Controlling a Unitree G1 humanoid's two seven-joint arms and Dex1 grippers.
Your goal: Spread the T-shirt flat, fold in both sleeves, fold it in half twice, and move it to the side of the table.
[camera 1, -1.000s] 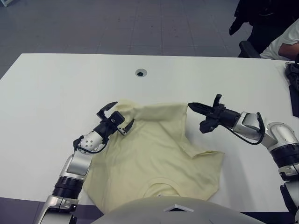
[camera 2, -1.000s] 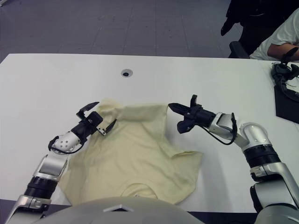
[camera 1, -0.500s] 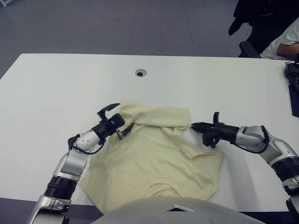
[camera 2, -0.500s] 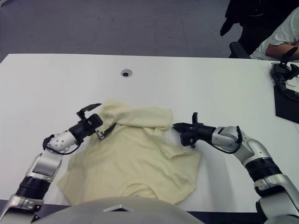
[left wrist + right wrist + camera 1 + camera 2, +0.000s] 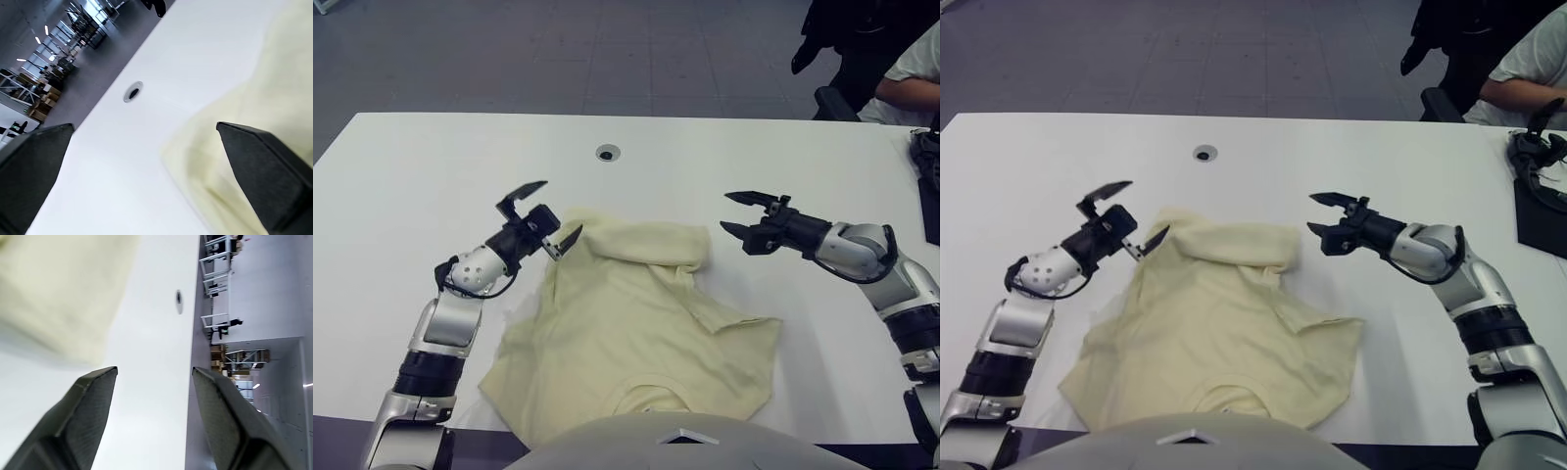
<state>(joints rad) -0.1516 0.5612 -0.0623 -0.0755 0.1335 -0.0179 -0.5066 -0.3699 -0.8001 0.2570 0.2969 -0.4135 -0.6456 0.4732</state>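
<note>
Shirt: pale yellow cotton T-shirt [image 5: 636, 323] lying rumpled on the near middle of the white rectangular table [image 5: 421, 176], neckline [image 5: 651, 394] pointing at the near edge, far side doubled back into a thick fold [image 5: 651, 240].
Left gripper: left gripper [image 5: 561, 206] hovering right at the shirt's far-left corner, fingers spread wide, gripping nothing; honestly can't tell if the lower finger is brushing the cloth.
Right gripper: right gripper [image 5: 724, 211] hanging near the right end of the fold, apart from the cloth, fingers also spread wide, carrying nothing.
Edges: near-left corner of the shirt sitting close to the table's near edge; right side stopping well short of the table's right edge.
Room: plain white top running well past the shirt on the left, far and right sides; small round metal grommet hole [image 5: 608, 153] sitting toward the far edge, well apart from the cloth; dark gear [image 5: 928, 186] lying at the right edge.
</note>
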